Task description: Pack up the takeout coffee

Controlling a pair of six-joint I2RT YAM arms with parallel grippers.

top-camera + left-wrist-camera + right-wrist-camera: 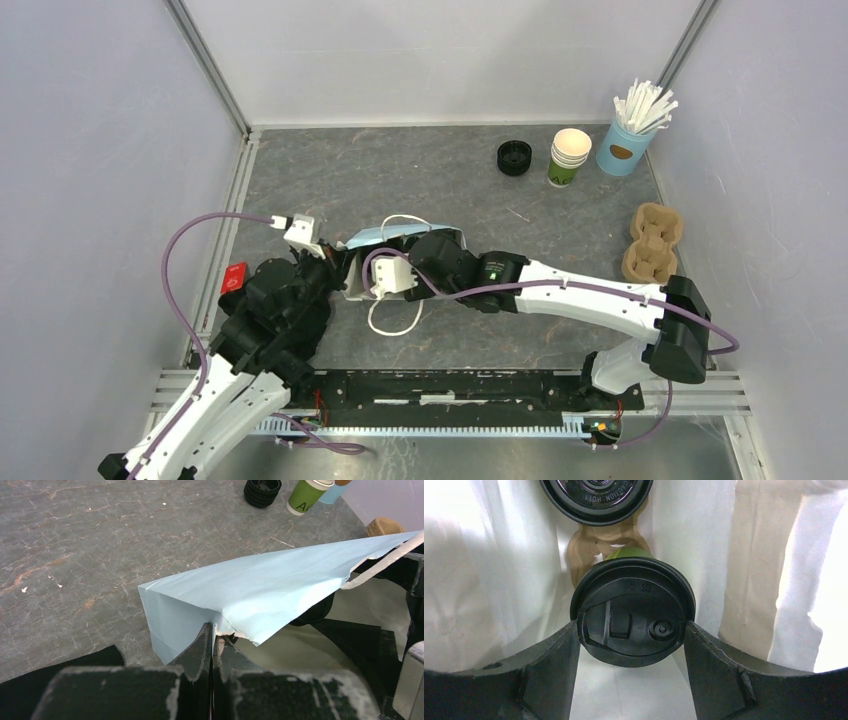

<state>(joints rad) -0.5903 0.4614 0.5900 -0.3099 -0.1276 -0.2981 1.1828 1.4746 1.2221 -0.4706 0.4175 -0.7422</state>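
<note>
A pale blue paper bag (385, 238) stands upright mid-table with its mouth held up. My left gripper (214, 630) is shut on the torn rim of the bag (260, 590). My right gripper (631, 630) reaches inside the bag, both fingers pressed against the black lid of one takeout coffee cup (633, 612); a sliver of its green body shows behind. Deeper in, the second lidded cup (596, 497) sits in a brown cardboard carrier (589, 550). From above, the bag hides both cups and the right fingers.
At the back right stand a stack of black lids (514, 157), a stack of lidless cups (569, 156) and a blue holder of white stirrers (632, 130). Spare cardboard carriers (653, 242) lie by the right wall. A red tag (234, 278) sits at the left edge.
</note>
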